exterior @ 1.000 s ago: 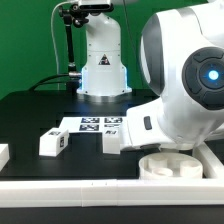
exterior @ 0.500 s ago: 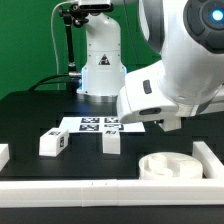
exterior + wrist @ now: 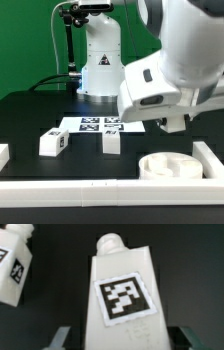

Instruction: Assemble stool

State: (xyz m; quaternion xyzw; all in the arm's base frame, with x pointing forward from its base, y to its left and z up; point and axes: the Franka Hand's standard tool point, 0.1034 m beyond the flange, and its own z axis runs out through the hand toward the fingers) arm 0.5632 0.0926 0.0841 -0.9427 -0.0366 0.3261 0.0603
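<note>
In the wrist view a white stool leg (image 3: 125,280) with a square tag stands lengthwise between my gripper (image 3: 125,340) fingers, which are shut on its lower end. Its threaded tip points away from the camera. A second leg (image 3: 10,269) lies off to the side below. In the exterior view my gripper (image 3: 173,122) hangs above the table, and the held leg shows below its fingers. Two loose legs (image 3: 53,143) (image 3: 112,142) lie on the black table. The round white seat (image 3: 172,166) rests at the front on the exterior view's right.
The marker board (image 3: 96,124) lies flat behind the loose legs. White border rails run along the front (image 3: 90,186) and the exterior view's right (image 3: 211,156). The arm's white base (image 3: 101,65) stands at the back before a green wall.
The arm has risen from low over the seat, uncovering more of the marker board. The two loose legs on the table have not moved.
</note>
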